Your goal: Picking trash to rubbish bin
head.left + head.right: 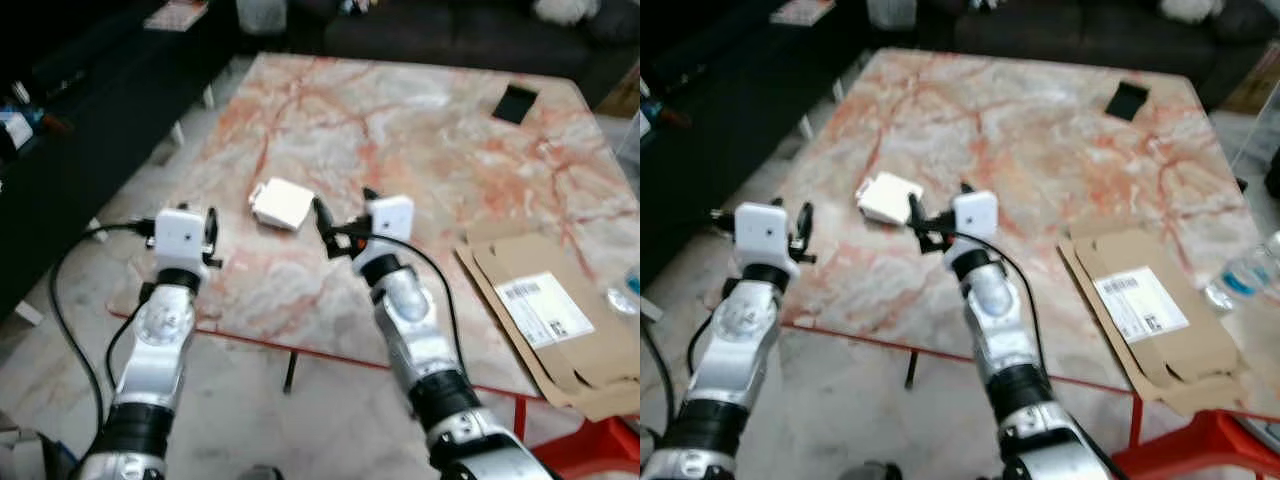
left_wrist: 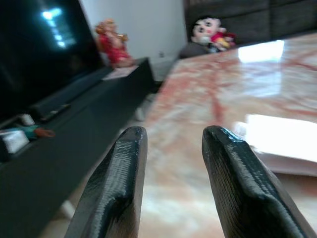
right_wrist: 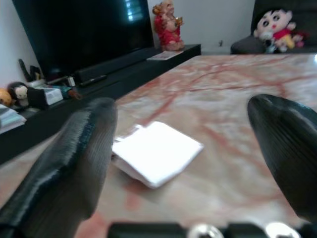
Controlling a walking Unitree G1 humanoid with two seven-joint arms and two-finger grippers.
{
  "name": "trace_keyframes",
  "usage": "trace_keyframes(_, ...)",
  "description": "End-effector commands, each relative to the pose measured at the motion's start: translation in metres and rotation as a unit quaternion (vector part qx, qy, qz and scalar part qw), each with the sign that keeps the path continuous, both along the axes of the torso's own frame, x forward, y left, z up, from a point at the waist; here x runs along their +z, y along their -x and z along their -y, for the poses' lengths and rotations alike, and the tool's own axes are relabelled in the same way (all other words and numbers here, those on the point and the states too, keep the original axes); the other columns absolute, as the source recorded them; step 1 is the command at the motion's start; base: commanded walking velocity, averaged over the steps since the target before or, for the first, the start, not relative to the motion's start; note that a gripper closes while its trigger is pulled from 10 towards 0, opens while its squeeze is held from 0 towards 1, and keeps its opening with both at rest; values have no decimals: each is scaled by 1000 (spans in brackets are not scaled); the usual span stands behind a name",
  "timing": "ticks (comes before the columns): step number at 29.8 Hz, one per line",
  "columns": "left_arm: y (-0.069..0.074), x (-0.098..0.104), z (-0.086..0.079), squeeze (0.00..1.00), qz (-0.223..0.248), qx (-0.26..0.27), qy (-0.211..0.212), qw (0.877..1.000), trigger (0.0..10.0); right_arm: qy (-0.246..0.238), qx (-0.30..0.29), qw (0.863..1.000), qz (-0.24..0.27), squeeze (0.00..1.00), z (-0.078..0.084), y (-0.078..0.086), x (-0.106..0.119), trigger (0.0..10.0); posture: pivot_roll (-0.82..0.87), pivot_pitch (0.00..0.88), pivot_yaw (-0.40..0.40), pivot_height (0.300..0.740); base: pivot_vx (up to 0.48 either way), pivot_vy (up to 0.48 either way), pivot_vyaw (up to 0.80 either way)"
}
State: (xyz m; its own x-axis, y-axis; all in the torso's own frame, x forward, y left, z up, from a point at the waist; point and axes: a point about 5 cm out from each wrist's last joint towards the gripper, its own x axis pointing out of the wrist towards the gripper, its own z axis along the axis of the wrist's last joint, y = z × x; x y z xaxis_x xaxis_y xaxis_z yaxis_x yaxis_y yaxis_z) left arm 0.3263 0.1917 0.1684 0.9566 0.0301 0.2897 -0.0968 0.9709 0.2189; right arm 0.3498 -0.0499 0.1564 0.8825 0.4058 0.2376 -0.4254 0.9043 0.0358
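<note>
Your right gripper is lined up low over the marble table with its fingers spread wide, because the trash, a folded white paper packet, lies just ahead of them near the table's left edge, toward the front. It looks flat, squarish and slightly crumpled at one end. Your left gripper hovers off the front left corner, fingers parted and holding nothing, apparently kept clear.

No readable text anywhere
</note>
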Motion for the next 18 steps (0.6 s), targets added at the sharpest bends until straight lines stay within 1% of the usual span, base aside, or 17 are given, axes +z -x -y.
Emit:
trace_keyframes(1,-1,0,6,0,-2,-7,8,1000,10000,-1,-5,1000,1,0,3,-1,1,10000,138,165,0,740,307,0,0)
trace_keyframes(9,0,1,4,0,0,-3,9,1000,10000,-2,-4,1000,-1,0,4,-1,0,10000,141,166,-3,740,306,0,0)
trace_keyframes(18,-1,2,6,0,1,-5,10,1000,10000,0,-4,1000,-1,0,4,-1,0,10000,138,164,-4,740,305,0,0)
